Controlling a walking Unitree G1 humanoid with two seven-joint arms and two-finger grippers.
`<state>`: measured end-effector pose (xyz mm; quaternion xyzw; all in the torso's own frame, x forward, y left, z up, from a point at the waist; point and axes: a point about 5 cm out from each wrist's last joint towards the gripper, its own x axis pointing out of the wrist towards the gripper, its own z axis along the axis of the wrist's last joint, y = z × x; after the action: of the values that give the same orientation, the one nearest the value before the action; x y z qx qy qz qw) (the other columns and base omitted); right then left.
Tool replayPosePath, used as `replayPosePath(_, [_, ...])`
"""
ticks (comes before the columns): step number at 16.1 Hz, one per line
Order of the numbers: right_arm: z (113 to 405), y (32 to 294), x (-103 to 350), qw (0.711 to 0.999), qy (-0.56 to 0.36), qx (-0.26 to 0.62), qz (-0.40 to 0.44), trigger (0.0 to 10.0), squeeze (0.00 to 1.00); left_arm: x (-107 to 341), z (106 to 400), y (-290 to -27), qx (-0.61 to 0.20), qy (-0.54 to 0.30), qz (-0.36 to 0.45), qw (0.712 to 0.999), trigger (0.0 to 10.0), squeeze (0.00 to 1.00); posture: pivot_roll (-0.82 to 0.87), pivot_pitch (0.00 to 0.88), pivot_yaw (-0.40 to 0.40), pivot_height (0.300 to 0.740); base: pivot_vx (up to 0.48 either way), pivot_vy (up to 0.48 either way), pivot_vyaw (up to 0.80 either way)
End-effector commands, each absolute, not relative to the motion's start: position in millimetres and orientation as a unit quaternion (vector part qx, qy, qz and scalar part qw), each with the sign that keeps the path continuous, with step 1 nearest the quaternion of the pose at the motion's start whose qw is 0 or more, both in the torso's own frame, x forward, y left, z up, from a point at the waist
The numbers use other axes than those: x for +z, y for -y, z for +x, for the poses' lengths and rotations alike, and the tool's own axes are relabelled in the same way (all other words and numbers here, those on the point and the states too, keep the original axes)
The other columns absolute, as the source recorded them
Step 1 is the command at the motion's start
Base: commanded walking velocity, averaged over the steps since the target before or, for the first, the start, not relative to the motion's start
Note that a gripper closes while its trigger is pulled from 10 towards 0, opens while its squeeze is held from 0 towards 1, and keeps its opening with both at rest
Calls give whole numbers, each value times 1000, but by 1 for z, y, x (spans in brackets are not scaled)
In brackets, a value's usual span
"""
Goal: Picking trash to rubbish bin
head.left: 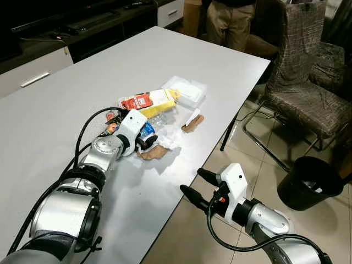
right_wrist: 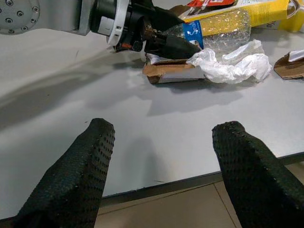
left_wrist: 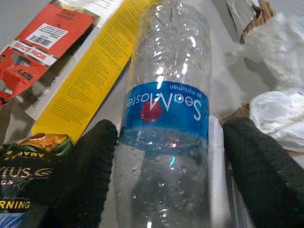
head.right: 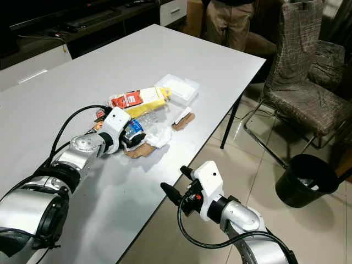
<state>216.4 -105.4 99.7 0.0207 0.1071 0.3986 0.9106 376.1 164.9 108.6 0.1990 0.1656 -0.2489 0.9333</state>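
A heap of trash lies on the white table (head.left: 60,104). It holds a clear plastic bottle (left_wrist: 166,109) with a blue label, a yellow box (head.left: 160,102), a red packet (head.left: 136,102), a clear lidded tray (head.left: 186,91), crumpled white plastic (right_wrist: 228,64) and brown cardboard scraps (head.left: 192,124). My left gripper (head.left: 147,142) is at the heap, open, with one finger on each side of the bottle (head.left: 147,131); one finger touches the label and the other stands a little off it. My right gripper (head.left: 191,181) hangs open past the table's edge, over the floor. A black rubbish bin (head.left: 308,181) stands on the floor to the right.
A patterned chair (head.left: 308,82) stands behind the bin, off the table's right side. A person (head.left: 231,22) stands at the table's far end. A low dark cabinet (head.left: 82,27) runs along the back left. A shiny snack wrapper (left_wrist: 23,175) lies beside the left finger.
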Motion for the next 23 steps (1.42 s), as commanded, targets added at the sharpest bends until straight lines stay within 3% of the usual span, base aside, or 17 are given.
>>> replayPosePath(1, [216,105,104,908,-103,405,22,10000,0,107,376,-164,-248,-182,214,927,0,0,-211,0,7,740,0,0,0])
replayPosePath(9, [215,104,101,908,-107,404,19,10000,0,102,375,-176,-213,-199,224,930,0,0,-211,0,7,740,0,0,0])
replayPosePath(15, [218,104,103,909,-99,403,19,10000,0,125,382,-169,-251,-132,136,949,0,0,-197,0,5,740,0,0,0])
replayPosePath(17, [219,104,103,909,-97,405,19,10000,0,125,379,-164,-292,-118,108,943,0,0,-191,0,2,740,0,0,0])
replayPosePath(20, [223,101,104,907,-94,409,19,10000,0,110,366,-165,-351,-135,129,918,0,0,-172,0,-7,740,0,0,0])
replayPosePath(23, [240,86,131,916,-23,398,49,10000,0,104,361,-181,-319,-140,175,921,0,0,-152,0,-10,740,0,0,0])
